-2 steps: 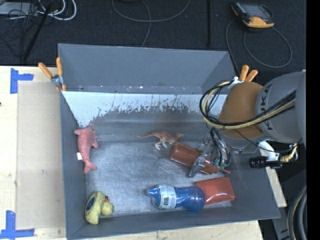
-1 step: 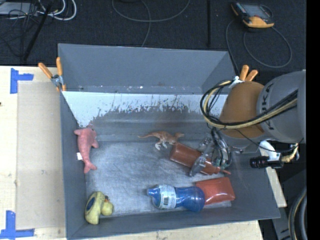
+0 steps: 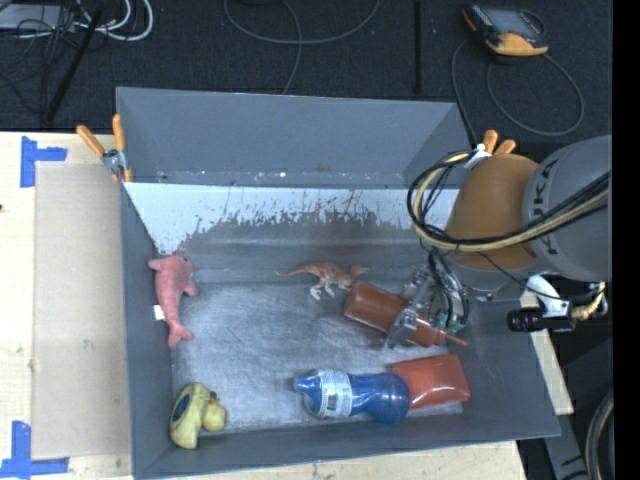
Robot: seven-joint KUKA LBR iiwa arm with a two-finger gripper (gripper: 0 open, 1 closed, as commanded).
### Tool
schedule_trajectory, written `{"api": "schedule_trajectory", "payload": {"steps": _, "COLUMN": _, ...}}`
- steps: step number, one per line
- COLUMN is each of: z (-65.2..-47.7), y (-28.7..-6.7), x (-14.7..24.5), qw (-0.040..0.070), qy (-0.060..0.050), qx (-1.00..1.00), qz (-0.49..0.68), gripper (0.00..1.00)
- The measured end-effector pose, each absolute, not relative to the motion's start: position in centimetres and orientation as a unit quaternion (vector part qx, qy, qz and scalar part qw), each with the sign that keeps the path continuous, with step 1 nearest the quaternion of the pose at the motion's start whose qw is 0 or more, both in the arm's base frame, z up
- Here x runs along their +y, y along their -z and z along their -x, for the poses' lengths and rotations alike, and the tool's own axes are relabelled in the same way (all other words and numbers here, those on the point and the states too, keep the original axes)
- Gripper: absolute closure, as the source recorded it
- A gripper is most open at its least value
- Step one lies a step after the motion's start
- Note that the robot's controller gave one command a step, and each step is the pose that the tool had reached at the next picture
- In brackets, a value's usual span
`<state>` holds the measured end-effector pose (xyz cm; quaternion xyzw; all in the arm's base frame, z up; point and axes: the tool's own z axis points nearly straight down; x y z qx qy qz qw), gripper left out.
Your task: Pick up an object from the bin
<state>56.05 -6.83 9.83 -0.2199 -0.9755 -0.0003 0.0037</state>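
Brown and smooth, the brown bottle (image 3: 372,308) lies on the right side of the bin (image 3: 290,143), just under the toy dinosaur (image 3: 325,275) and touching your gripper (image 3: 418,326). It looks stiff and light and may slip, so take it across its short sides. You cannot tell if the gripper is open or closed.

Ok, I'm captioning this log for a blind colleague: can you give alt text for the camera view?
The arm's gripper is low in the grey bin, at the right end of a reddish-brown bottle. Nearby lie a brown toy dinosaur, a blue bottle and a red pouch; a pink toy dolphin and a yellow toy lie at the left.
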Motion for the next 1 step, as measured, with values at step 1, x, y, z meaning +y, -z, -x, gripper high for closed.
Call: {"api": "schedule_trajectory", "payload": {"steps": 1, "z": -56.21, "y": -11.66, "x": -6.86, "qw": 0.002, "qy": 0.0, "qx": -0.976, "qz": 0.219, "gripper": 1.0}}
